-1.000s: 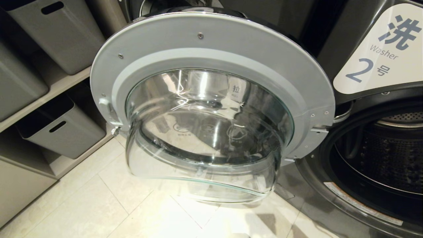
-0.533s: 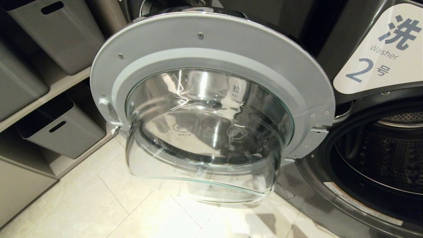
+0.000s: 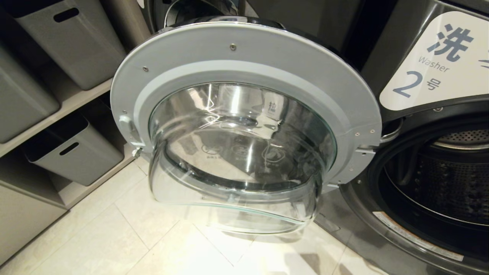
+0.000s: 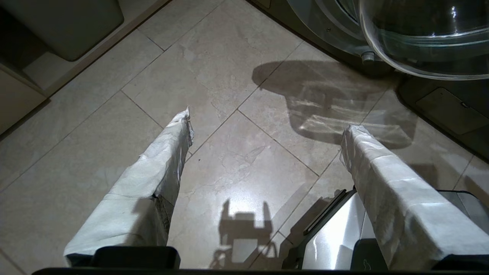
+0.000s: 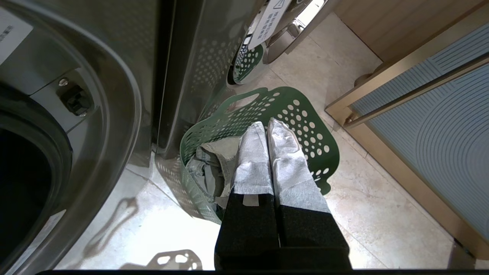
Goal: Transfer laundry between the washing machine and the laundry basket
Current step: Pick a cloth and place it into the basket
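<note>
Gaping upward, green basket upright.

The left gripper is showing two long tapering fingers wrapped in crinkled white fabric-like covering, each rising from a black block at its base, with a glossy silver and black housing sitting beside one of them. The right gripper is wearing the same creased white wrap over its fingers, giving way lower down to matte black textured sections, with a small pale tab showing at the seam
</note>
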Motion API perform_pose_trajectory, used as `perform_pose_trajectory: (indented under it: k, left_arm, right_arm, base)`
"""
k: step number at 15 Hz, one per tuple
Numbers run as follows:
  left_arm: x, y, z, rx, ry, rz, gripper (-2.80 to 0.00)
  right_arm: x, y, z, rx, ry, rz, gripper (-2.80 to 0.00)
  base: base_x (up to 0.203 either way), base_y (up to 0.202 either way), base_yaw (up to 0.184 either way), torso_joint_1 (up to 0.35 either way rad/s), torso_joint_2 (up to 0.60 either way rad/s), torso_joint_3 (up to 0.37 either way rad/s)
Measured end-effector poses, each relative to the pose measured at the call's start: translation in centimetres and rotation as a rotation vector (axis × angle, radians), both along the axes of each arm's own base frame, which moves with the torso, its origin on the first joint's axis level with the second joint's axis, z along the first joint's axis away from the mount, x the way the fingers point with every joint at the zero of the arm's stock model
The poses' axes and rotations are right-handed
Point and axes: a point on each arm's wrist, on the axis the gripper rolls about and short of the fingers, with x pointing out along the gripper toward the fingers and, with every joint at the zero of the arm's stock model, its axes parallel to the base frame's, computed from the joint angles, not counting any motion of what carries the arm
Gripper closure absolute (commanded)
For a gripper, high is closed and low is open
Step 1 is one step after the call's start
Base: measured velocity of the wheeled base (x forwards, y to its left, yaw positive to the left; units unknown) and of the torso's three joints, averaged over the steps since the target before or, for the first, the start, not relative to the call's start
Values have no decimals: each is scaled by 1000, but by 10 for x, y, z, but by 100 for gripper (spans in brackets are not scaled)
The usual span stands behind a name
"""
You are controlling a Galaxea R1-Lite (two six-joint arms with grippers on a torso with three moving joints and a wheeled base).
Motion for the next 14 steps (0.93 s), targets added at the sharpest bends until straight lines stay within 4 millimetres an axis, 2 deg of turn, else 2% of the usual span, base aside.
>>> perform_pose_trajectory:
  k: [14]
  left_arm:
    - [0,0,0,0,0,0,-280]
  right_arm:
    - [0,1,-3,9,3,10,0]
  base:
    - [0,0,0,2,2,201]
